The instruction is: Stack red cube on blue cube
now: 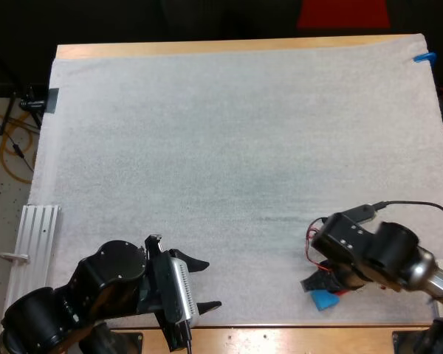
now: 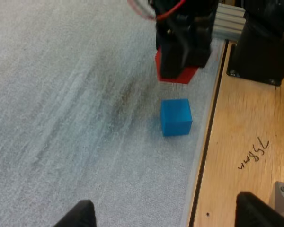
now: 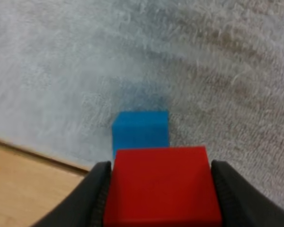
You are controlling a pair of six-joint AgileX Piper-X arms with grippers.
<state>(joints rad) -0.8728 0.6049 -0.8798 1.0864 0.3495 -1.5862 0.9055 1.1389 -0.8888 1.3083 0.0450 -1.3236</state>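
My right gripper is shut on the red cube, its fingers pressing both sides. It holds the cube in the air just short of and above the blue cube, which rests on the white mat near the front edge. In the high view the blue cube peeks out below the right gripper, at the mat's lower right. The left wrist view shows the red cube hanging beyond the blue cube. My left gripper stands open at the lower left, holding nothing.
The white mat covers most of the wooden table. The mat's front edge and bare wood lie right beside the blue cube. A metal rail lies off the mat's left side.
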